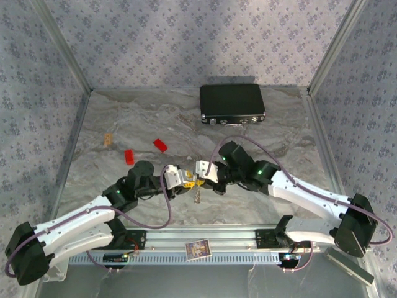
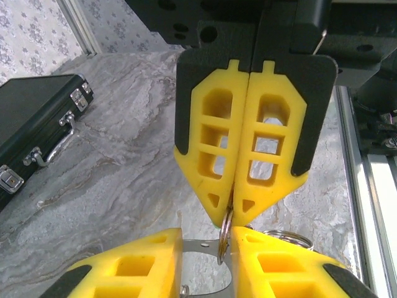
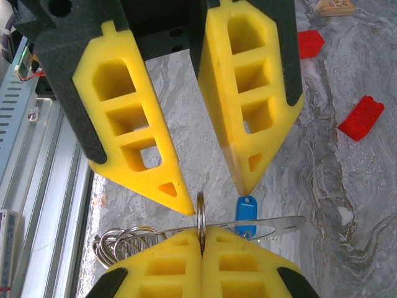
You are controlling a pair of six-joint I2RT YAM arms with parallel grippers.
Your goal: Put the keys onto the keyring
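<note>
My right gripper (image 3: pixel 201 234) is shut on a silvery split ring of the keyring (image 3: pixel 200 211), which stands edge-on above its closed tips. The left gripper (image 3: pixel 217 198) faces it tip to tip, open, its fingers either side of the ring's top. In the left wrist view that ring (image 2: pixel 224 239) hangs from the shut right gripper (image 2: pixel 231 214) into the gap of my left gripper (image 2: pixel 208 239), close to the right-hand finger. A thin metal strip (image 3: pixel 279 223) crosses behind the ring. A key with a blue head (image 3: pixel 246 208) lies just beyond. Both grippers meet at mid-table (image 1: pixel 191 175).
A black case (image 1: pixel 232 104) lies at the back. Two red blocks (image 1: pixel 160 145) and a small wooden piece (image 1: pixel 109 139) sit to the left. A bunch of the keyring's other rings (image 3: pixel 118 242) hangs below the grippers at mid-table.
</note>
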